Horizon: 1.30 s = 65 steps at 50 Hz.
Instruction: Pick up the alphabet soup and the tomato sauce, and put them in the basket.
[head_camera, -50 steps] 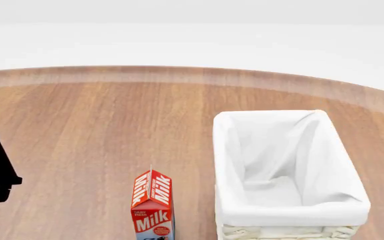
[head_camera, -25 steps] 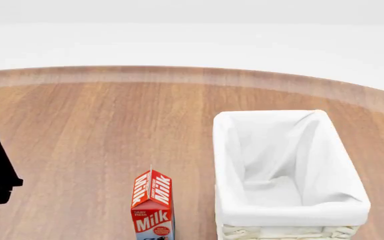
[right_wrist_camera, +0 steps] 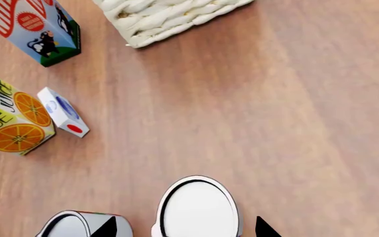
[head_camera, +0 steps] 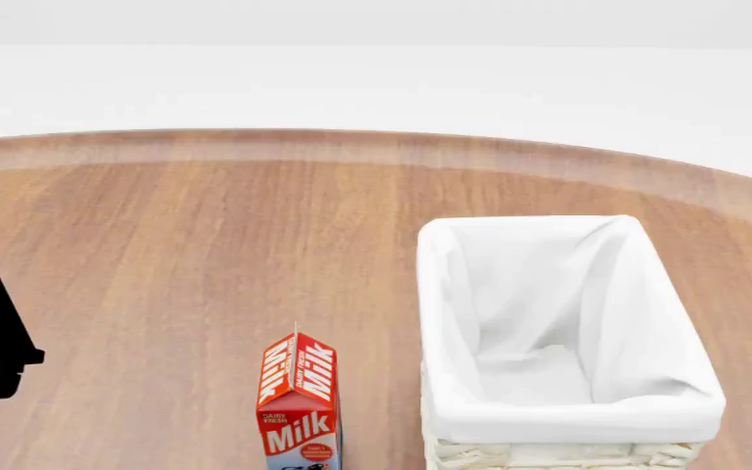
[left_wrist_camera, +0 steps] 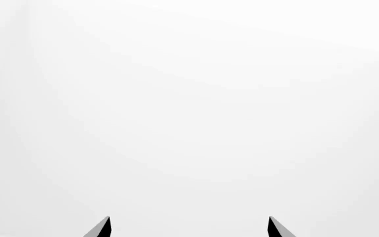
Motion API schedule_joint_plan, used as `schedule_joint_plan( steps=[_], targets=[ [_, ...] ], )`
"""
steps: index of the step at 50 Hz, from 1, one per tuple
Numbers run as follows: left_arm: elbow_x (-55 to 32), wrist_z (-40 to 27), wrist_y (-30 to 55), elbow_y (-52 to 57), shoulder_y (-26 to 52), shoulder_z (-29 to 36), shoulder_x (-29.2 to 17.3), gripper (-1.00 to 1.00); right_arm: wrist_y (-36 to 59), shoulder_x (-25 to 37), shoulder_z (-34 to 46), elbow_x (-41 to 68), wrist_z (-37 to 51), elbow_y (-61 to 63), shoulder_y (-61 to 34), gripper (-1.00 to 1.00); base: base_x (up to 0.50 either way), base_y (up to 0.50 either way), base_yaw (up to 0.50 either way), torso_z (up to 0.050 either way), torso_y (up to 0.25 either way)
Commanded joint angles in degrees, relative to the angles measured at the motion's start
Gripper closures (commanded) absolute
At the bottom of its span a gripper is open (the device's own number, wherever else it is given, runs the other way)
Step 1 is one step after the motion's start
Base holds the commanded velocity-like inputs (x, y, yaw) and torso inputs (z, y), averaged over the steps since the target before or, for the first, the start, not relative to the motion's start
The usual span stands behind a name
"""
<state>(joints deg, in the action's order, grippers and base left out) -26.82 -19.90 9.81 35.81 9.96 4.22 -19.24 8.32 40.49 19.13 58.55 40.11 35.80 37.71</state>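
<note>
Right tool point(right_wrist_camera: 184, 228) released, tips astride one can point(right_wrist_camera: 197, 207), label hidden: soup or sauce, cannot tell. Second can point(right_wrist_camera: 77, 226) just beside: closing could knock it. Basket point(head_camera: 566, 392) empty. Left tool point(left_wrist_camera: 188, 228) released, holds nothing.

The milk carton point(head_camera: 299, 403) carries the word "Milk" in white letters on its red front, with "Milk" again on the sloping red top panels, and a small line above the front word that reads "DAIRY FRESH". A round red badge below holds print too small to read. In the right wrist view, the juice carton point(right_wrist_camera: 10, 118) shows "ORANGE JUICE" in dark letters beside pictured orange slices. The small white box point(right_wrist_camera: 62, 111) near it bears only marks, no legible words.
</note>
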Motion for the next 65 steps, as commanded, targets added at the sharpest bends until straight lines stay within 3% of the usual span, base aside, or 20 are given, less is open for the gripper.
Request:
schedule_joint_plan(
  steps=[1,65],
  targets=[
    [0.1,-0.2,0.0,0.1,0.1,0.4,-0.2,-1.0,0.2,-0.2,0.5,0.3,-0.4,-1.4,-1.4,-1.0,0.0,0.0,0.0,0.0,0.0],
    [-0.5,-0.9,-1.2,-0.6,-0.2,0.6,-1.4,-1.0,-1.1,-3.5,3.1,-0.4,-5.1,-10.8,-6.0,-1.0,0.0,0.0,0.0,0.0,0.0]
  ],
)
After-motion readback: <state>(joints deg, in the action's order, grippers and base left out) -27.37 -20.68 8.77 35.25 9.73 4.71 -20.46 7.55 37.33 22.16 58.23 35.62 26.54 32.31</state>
